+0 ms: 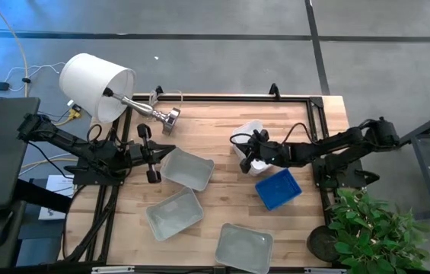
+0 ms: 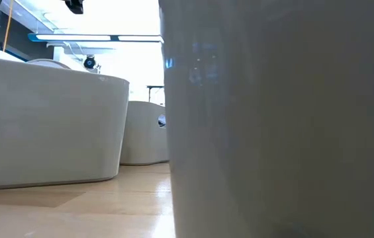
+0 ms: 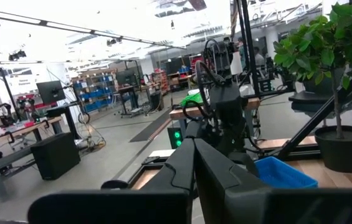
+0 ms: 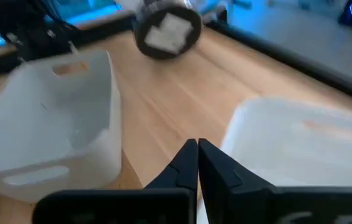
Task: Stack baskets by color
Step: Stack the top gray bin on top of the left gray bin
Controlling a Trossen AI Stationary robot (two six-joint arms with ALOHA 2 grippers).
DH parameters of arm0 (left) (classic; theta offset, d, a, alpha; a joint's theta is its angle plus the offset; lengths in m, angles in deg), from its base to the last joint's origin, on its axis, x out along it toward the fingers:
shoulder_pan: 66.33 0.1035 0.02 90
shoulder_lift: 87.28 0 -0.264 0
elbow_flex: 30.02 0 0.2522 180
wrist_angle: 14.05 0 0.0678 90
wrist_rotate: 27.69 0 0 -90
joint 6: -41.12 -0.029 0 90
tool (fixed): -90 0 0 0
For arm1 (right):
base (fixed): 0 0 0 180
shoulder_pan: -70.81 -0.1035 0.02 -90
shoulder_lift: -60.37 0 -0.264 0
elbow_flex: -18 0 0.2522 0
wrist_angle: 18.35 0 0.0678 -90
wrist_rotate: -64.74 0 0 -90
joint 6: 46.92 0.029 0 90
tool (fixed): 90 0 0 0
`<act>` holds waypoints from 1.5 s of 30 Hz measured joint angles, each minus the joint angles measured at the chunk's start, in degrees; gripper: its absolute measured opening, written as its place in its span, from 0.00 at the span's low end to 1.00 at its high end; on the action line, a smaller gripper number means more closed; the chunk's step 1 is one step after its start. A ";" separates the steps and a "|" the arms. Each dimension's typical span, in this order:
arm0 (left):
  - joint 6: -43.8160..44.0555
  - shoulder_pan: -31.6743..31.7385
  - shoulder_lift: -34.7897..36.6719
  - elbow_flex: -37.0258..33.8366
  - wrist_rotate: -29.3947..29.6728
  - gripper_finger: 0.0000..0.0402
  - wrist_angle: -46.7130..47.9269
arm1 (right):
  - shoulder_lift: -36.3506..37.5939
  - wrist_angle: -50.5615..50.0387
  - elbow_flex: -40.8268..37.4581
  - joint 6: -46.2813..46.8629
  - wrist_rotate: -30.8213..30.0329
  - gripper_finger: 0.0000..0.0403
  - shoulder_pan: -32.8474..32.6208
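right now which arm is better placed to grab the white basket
Right. The right end effector, shut, sits at the white basket, with the blue basket just beside it. The left end effector, also shut, is across the table beside a grey basket.

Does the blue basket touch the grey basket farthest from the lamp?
Apart: the high view shows bare wood between the blue basket and the grey basket.
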 joint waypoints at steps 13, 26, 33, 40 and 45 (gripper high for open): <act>1.89 0.00 0.00 -0.02 0.00 0.00 2.31 | 16.26 5.64 -1.17 -16.15 -10.22 0.00 -5.14; 9.45 1.03 0.00 -0.02 0.07 0.00 4.33 | 20.30 49.17 -24.04 -24.08 -1.37 0.00 -9.61; 11.72 3.36 -0.04 -1.27 0.09 0.00 4.08 | 20.30 49.44 -24.80 -21.56 0.72 0.00 -9.17; 9.48 3.69 1.96 -4.59 -1.98 0.00 -0.27 | 20.25 36.99 -19.32 -23.29 4.59 0.00 -9.11; 6.42 3.03 5.95 -4.79 -7.97 0.00 3.99 | 20.25 26.30 -14.63 -23.49 9.51 0.00 -7.82</act>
